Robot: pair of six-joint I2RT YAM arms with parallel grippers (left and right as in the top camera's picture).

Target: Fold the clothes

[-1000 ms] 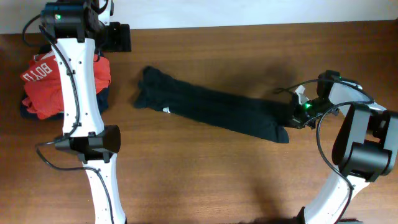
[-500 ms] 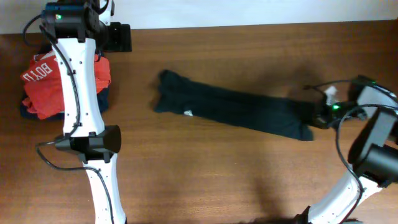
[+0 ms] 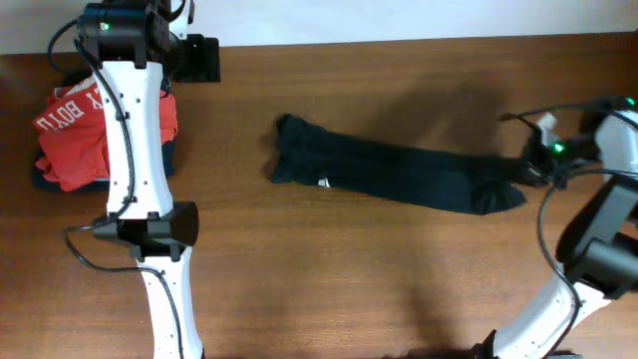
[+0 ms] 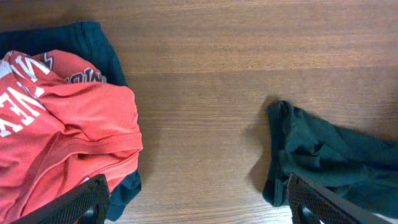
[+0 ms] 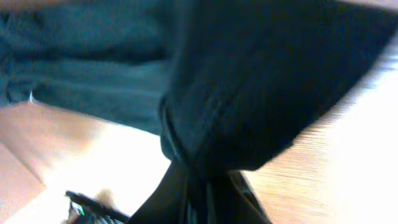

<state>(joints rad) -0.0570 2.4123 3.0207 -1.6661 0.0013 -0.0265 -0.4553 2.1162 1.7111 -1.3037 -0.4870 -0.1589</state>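
The clothes (image 3: 399,175) are a black garment bunched into a long strip across the table's middle, with a small white tag (image 3: 323,182) near its left end. My right gripper (image 3: 525,172) is shut on the strip's right end. In the right wrist view the dark cloth (image 5: 249,81) is pinched in the closed jaws of that gripper (image 5: 205,186). My left gripper (image 3: 199,58) hovers at the back left, away from the garment. It (image 4: 199,205) stands open and empty, and the garment's left end (image 4: 323,158) shows in its view at the lower right.
An orange-red shirt with white lettering (image 3: 75,135) lies crumpled at the left on a navy-blue garment (image 3: 164,160). The left wrist view shows the shirt (image 4: 62,124) and the navy cloth (image 4: 93,37). The table's far edge (image 3: 399,42) runs along the top.
The right gripper has pulled the black garment to the right across the table, still shut on its end. The left arm has shifted slightly right, gripper unchanged.
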